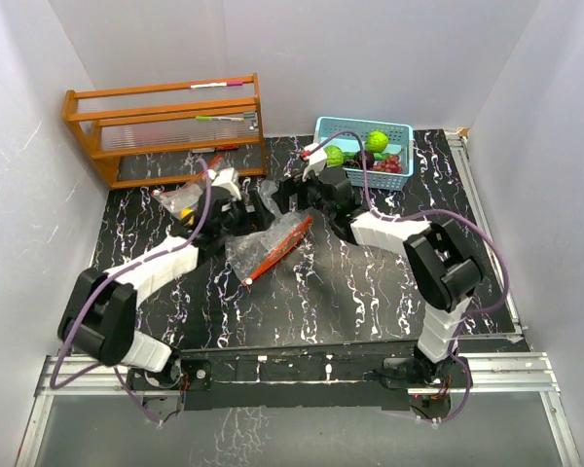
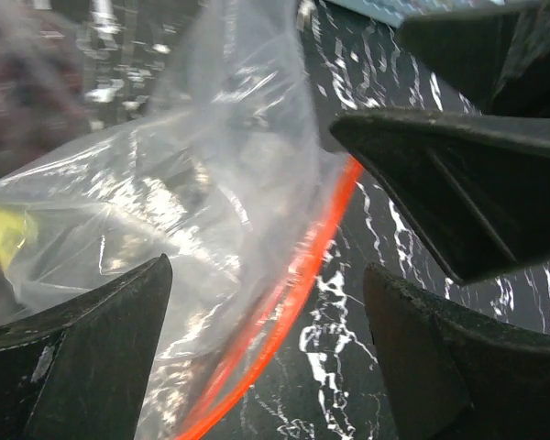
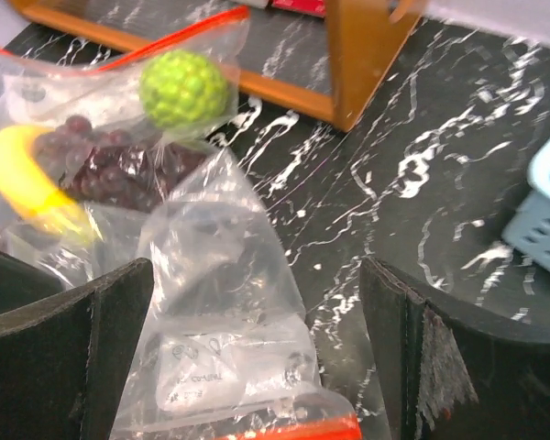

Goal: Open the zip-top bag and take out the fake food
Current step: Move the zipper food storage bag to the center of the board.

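your left claw (image 2: 266, 284) and right claw (image 3: 257, 275) both stand with fingers apart, gripping nothing. one crumpled clear bag (image 1: 273, 243) with an orange zip lies on the table (image 1: 370, 292) between their tips. you have two bags: the second bag (image 3: 37, 101) holds one bumpy green ball (image 3: 183, 89), one banana (image 3: 23, 174) and one bunch of grapes (image 3: 110, 165), left of the left claw, near the wooden rack (image 1: 165, 126). two more green balls (image 1: 377, 139) sit in the blue basket (image 1: 365, 125) just behind your right claw.
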`<action>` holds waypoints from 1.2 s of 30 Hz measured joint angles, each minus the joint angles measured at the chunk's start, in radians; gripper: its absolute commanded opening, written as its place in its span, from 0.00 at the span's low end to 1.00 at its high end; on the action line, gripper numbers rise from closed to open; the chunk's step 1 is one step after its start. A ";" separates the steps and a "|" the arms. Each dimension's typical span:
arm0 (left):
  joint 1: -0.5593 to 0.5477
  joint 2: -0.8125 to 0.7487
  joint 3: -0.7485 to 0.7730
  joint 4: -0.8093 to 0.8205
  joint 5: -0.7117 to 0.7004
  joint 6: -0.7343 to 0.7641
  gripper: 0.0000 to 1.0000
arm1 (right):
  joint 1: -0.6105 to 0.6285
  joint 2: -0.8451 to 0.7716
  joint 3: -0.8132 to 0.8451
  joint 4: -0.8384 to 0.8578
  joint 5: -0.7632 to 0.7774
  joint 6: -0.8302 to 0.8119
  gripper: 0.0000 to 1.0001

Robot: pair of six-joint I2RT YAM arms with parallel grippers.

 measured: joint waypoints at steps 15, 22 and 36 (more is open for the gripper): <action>0.155 -0.214 -0.162 -0.028 -0.117 -0.101 0.87 | -0.002 0.246 0.051 0.077 -0.242 0.150 0.46; 0.176 -0.174 -0.160 -0.021 -0.080 -0.109 0.87 | -0.003 0.211 0.043 0.053 -0.251 0.147 0.07; 0.180 -0.121 -0.147 -0.010 -0.033 -0.106 0.86 | -0.127 -0.357 -0.121 -0.150 0.354 0.084 0.08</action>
